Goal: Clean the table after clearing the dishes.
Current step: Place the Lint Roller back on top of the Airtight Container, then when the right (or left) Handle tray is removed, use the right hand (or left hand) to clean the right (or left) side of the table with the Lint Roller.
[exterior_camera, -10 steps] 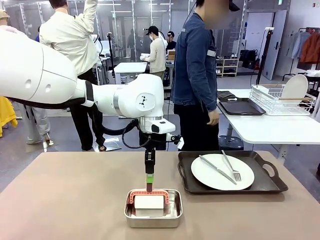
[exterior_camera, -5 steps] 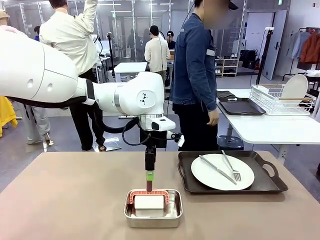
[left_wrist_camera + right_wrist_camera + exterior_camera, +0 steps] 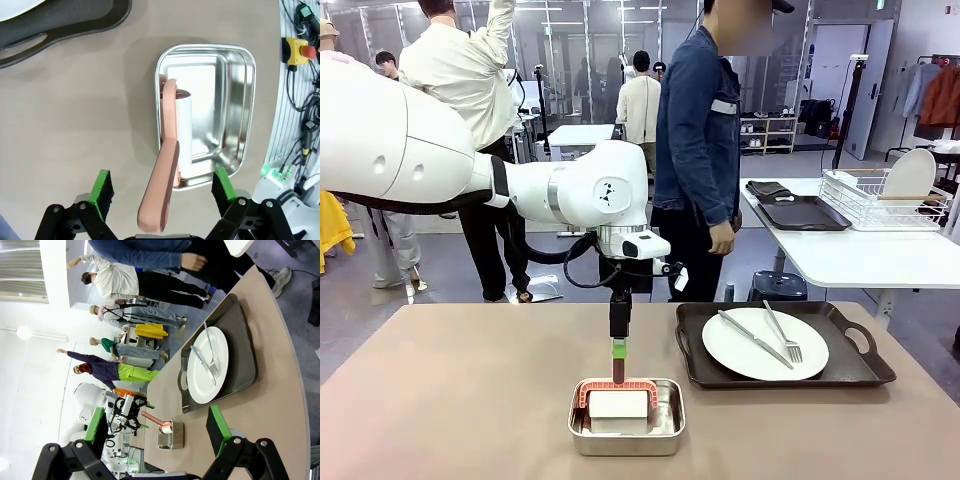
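While the person (image 3: pixel 700 150) at the far side has sidled toward picture left in the last second, the left pincer (image 3: pixel 618 370) still hangs over the steel pan (image 3: pixel 626 432), barely shifted. The white plate (image 3: pixel 765 345), knife and fork on it, sits on its black tray (image 3: pixel 860 372) on the table (image 3: pixel 460 400), so the clearing looks undone.

Left wrist view: jaws released, spread wide, straddling the pink handle (image 3: pixel 165 170) of the roller (image 3: pixel 192 120) without touching it. No grasp yet, I'd say.

Right wrist view: the right pincer (image 3: pixel 156 416) is released too and empty, with the tray well beyond it.
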`<state>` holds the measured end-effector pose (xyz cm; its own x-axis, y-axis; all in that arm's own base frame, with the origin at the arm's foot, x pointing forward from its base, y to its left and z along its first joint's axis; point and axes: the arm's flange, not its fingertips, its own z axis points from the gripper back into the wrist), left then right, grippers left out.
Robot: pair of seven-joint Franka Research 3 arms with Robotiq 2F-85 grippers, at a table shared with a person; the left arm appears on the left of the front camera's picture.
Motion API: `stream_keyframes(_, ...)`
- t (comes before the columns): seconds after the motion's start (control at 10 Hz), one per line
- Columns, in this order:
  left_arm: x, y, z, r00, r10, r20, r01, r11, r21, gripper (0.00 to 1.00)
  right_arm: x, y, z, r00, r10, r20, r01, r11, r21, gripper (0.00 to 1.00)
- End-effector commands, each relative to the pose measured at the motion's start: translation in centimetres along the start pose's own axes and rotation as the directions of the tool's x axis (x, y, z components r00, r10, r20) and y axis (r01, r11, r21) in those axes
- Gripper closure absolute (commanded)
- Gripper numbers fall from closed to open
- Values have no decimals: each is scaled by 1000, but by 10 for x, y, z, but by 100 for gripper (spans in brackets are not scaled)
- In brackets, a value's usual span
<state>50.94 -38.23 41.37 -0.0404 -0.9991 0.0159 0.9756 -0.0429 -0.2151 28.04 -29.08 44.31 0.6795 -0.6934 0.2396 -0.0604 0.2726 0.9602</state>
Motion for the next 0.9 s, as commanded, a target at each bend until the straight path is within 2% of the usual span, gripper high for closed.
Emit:
stream_keyframes(0.0, 0, -1, 1, 1000, -2, 0, 2, 1000, 3, 0, -1, 3, 2, 1000, 13, 0, -13, 1000, 11, 0)
stream_keyframes(0.4, 0, 0, 0, 1000, -1, 0, 1, 1000, -1, 0, -1, 3, 2, 1000, 13, 0, -13, 1000, 11, 0)
stream_keyframes(0.5, -14, 2, 31, 994, 33, 103, -31, 999, -15, 0, -1, 3, 2, 1000, 13, 0, -13, 1000, 11, 0)
stream_keyframes(0.6, -39, 2, 67, 964, 115, 239, -109, 993, -40, 0, -1, 3, 2, 1000, 13, 0, -13, 1000, 11, 0)
stream_keyframes(0.7, -68, -2, 95, 923, 189, 334, -165, 981, -100, 0, -1, 3, 2, 1000, 13, 0, -13, 1000, 11, 0)
stream_keyframes(0.8, -103, -8, 116, 855, 270, 443, -219, 962, -163, 0, -1, 3, 2, 1000, 13, 0, -13, 1000, 11, 0)
